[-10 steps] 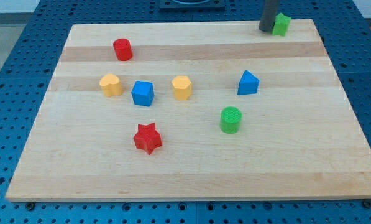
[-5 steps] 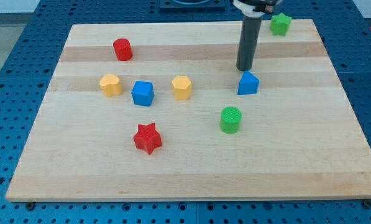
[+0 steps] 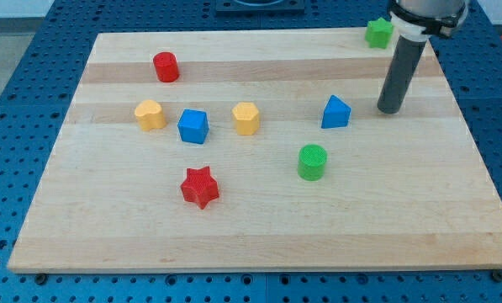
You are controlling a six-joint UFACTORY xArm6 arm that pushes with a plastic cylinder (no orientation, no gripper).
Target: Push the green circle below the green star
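The green circle (image 3: 312, 162) stands on the wooden board (image 3: 251, 219), right of centre. The green star (image 3: 378, 32) sits at the board's top right edge. My tip (image 3: 389, 110) rests on the board to the right of the blue triangular block (image 3: 335, 112), apart from it. It is above and to the right of the green circle, and well below the green star. The rod rises from the tip toward the view's top right.
A red cylinder (image 3: 166, 66) is at the upper left. A yellow heart-like block (image 3: 150, 114), a blue cube (image 3: 193, 126) and a yellow hexagon (image 3: 245, 118) form a row left of centre. A red star (image 3: 200, 187) lies below them.
My tip went from beside the green star down to just above the blue triangular block, then right to its present spot. No block has moved.
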